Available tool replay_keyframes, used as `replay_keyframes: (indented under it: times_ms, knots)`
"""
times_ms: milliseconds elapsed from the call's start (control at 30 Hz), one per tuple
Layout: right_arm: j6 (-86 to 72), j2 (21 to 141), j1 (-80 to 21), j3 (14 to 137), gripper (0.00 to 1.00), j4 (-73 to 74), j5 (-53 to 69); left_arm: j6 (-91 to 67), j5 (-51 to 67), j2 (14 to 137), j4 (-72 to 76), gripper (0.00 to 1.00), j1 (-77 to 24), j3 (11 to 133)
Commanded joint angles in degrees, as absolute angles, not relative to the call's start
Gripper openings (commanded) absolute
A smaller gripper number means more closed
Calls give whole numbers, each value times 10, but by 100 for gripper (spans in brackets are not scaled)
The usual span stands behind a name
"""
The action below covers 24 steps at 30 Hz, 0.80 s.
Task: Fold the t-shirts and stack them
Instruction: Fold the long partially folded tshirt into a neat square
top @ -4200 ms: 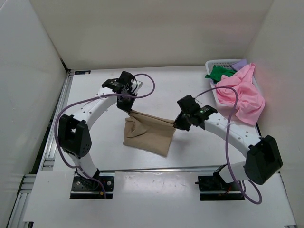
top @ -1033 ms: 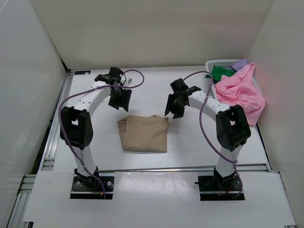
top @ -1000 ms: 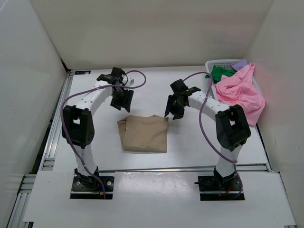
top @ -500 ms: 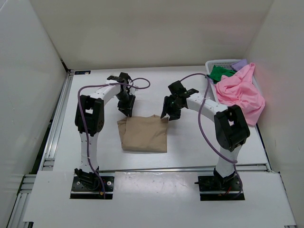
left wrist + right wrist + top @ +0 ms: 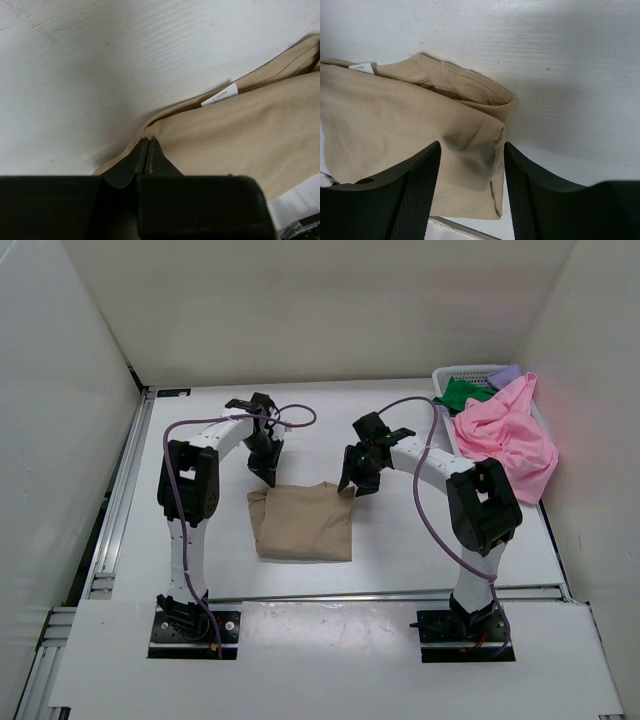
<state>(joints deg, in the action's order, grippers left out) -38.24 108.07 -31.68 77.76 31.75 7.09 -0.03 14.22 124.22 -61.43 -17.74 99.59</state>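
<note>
The tan t-shirt lies folded into a rectangle on the table's middle. My left gripper is at its far left corner. In the left wrist view its jaws are pressed together, pinching the cloth's folded edge near a white label. My right gripper is at the far right corner. It stands open, its fingers on either side of the tan cloth's corner. A pink t-shirt hangs over the basket, with a green one and a purple one behind.
The white mesh basket stands at the back right against the wall. White walls close in the table on the left, back and right. A metal rail runs along the left edge.
The tan shirt, earlier held up between both grippers, now lies flat. My left gripper came down at its far left corner with jaws shut. The right one edged closer to the far right corner.
</note>
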Motion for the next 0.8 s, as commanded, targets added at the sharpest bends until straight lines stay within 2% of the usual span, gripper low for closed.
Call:
replay_keyframes:
  times_ms: [0,33,67,100,333,467,533,633,767]
  knots:
    - [-373,1085,-318,773,58,326,75,0,159,1199,-619,11,-177,999]
    - [-373,1085,-318,773,58,326,75,0,159,1199,-619,16,-177,999]
    - [-373,1085,-318,773,58,326,75,0,159,1191,-619,30,-177,999]
    - [-373,1085,-318,766,58,326,75,0,154,1186,-619,34,-177,999]
    - [-373,1079,-318,766,58,326,75,0,154,1175,-619,33,-177,984]
    - [-373,1074,-318,766,58,326,75,0,159,1169,-619,26,-182,970]
    - [-373,1074,-323,766,58,326,75,0,159,1169,-619,26,-182,964]
    - [-373,1074,-323,766,58,326,75,0,138,1194,-619,35,-187,969]
    - [-373,1074,-323,761,58,326,75,0,115,1194,-611,41,-187,969]
